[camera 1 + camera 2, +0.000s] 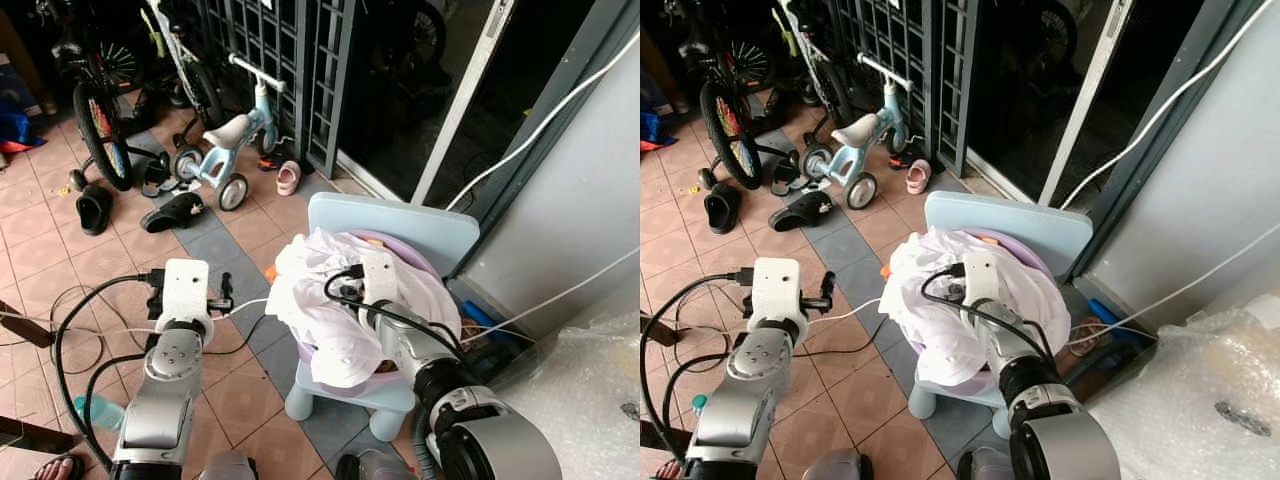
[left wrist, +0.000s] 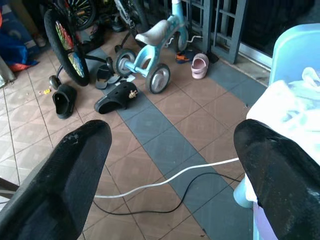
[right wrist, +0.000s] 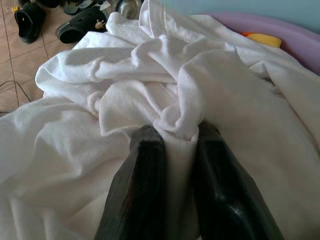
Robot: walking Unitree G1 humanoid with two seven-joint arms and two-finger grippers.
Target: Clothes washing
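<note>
Terracotta-and-grey tiled floor (image 1: 240,390), pale blue plastic chair (image 1: 395,225). Right gripper (image 3: 175,137) pinches crumpled white cloth (image 3: 150,90); left gripper (image 2: 170,145) open. No legible writing.

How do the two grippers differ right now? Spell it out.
The right gripper is pressed into the white cloth heaped in the purple basin, its fingers pinched on a fold; the left gripper hangs over the tiled floor beside the chair, touching nothing. The right gripper's fingers sit close together; the left gripper's fingers are spread wide. Both have two long black fingers on a silver arm.
</note>
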